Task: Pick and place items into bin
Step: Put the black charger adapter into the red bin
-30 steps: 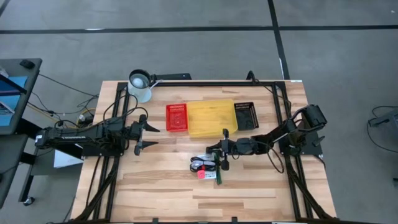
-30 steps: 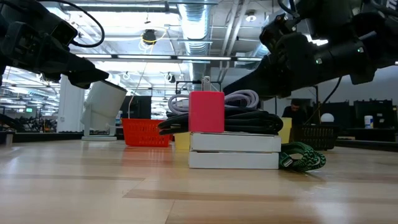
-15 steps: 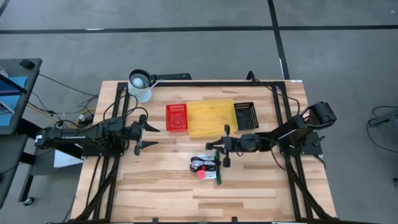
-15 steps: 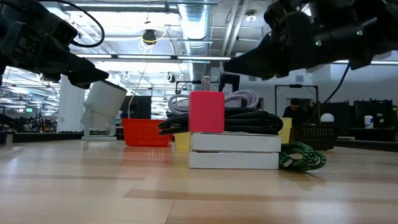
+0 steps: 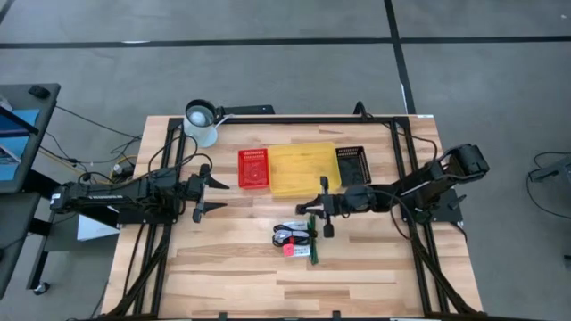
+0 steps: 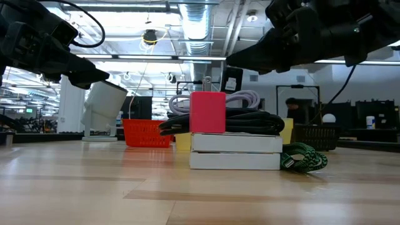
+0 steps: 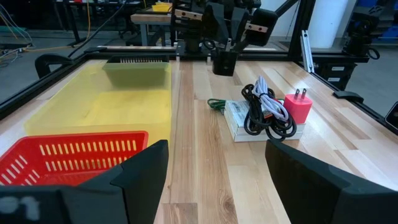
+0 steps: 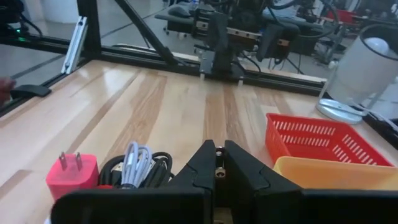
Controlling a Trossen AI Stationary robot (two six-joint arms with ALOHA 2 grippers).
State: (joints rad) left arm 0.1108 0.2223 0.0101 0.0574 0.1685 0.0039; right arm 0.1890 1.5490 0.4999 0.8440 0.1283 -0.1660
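Note:
The items lie in one pile on the table: a coiled black cable (image 7: 264, 115) with a red plug (image 7: 297, 107) rests on flat white packets (image 6: 236, 152), and a bundled green cord (image 5: 314, 245) lies beside them. My right gripper (image 5: 310, 208) hovers just beyond the pile's far side, near the yellow bin (image 5: 305, 169), shut on nothing. My left gripper (image 5: 210, 189) waits open at the table's left, touching nothing. My right gripper holds nothing between its two fingertips. The fingers come nearly level from the table's right, sloping slightly down. The fingertips are clear of the table and higher than the pile.
A red basket (image 5: 253, 168), the yellow bin and a black basket (image 5: 353, 166) stand in a row at the table's far middle. A white lamp (image 5: 201, 122) stands at the far left corner. Bare wood lies along the near edge.
My right gripper has risen from behind the pile and rolled a little at the wrist, staying shut. It holds nothing and is clear of the table. The pile has kept its place.

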